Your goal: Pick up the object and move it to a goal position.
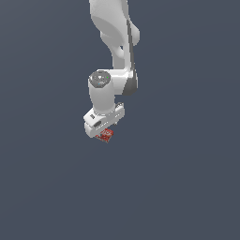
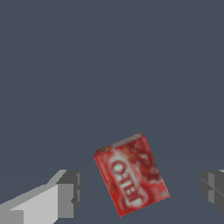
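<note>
the box (image 2: 131, 175) is being framed between the fingers (image 2: 68, 192), which are being held wide apart and clear of its sides. it is lying flat on the floor (image 2: 109, 65) under the gripper (image 1: 101, 127), its long axis skewed to the line between the fingertips.
</note>
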Controlling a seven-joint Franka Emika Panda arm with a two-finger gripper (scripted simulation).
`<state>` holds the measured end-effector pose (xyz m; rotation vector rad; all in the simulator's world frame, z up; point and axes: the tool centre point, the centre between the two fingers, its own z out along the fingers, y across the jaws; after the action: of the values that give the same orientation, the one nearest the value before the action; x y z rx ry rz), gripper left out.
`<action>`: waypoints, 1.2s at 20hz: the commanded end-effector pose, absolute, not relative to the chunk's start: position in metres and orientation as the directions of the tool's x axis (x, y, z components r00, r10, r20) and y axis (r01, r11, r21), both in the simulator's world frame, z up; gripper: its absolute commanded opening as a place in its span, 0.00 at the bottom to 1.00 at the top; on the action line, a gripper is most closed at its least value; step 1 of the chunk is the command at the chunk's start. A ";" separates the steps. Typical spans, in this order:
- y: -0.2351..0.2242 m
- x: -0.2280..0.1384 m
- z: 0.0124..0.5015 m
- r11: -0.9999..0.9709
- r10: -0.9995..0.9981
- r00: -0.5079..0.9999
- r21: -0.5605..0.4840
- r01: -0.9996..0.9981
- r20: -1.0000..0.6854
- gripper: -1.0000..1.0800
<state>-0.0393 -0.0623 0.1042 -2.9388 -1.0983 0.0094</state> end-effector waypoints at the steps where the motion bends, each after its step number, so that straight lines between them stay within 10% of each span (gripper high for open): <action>1: -0.067 -0.043 0.098 -0.712 0.702 0.712 -0.005 0.702 -0.004 0.96; 24: -0.091 -0.064 0.065 -0.447 0.894 0.447 0.000 0.894 0.000 0.96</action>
<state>-0.0640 -0.0911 0.0657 -2.6760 -1.6455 0.0006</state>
